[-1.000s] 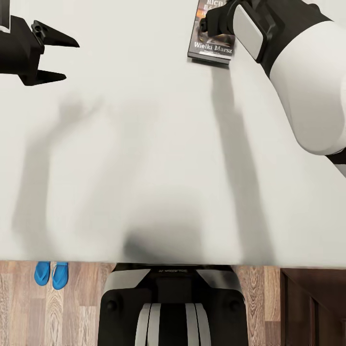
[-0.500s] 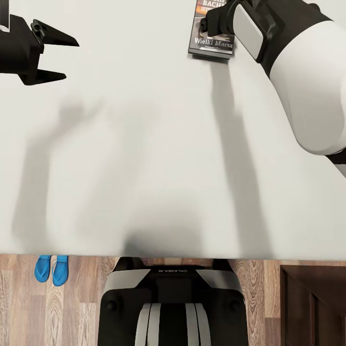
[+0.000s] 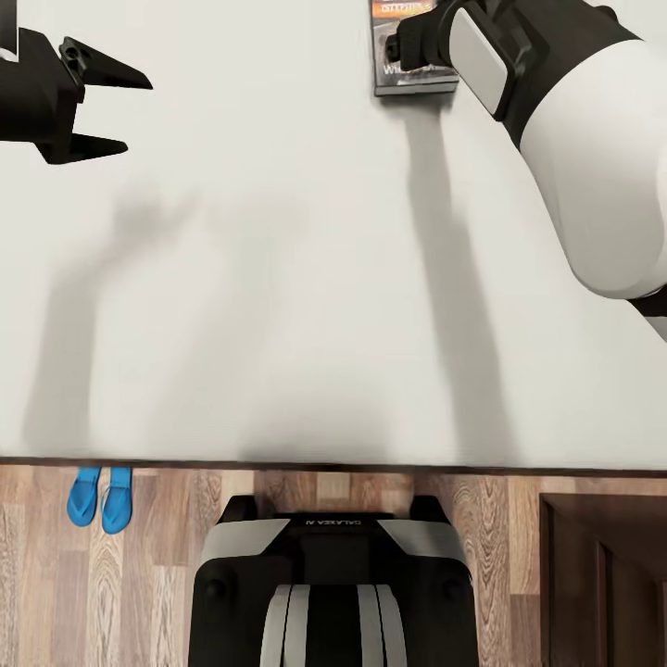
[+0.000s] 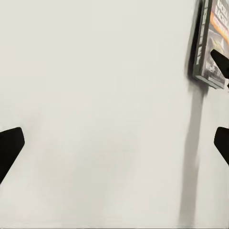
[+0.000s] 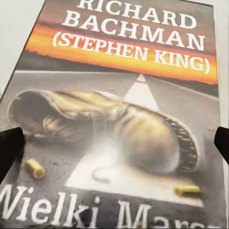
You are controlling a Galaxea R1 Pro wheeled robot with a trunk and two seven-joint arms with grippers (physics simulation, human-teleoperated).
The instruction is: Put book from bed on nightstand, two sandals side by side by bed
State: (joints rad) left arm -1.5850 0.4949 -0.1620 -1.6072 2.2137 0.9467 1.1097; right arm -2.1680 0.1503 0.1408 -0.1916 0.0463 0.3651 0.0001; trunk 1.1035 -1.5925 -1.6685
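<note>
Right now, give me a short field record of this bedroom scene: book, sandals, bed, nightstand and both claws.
book: lying flat on the bed, cover up, under the right claw, book not gripped
sandals: both sandals side by side on the wood floor at the bed's near edge
nightstand: dark wood nightstand at the view's lower right
left claw: open left claw above bare mattress
right claw: open, fingertips either side of the cover

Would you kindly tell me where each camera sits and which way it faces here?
Head view: high on the robot, facing down over the bed; both arms, left pincer and base show.
Left wrist view: on the left arm, facing the mattress; dark fingertips frame it.
Right wrist view: on the right arm, close above the book; fingertips at the edges.
Shared: all see the book.
</note>
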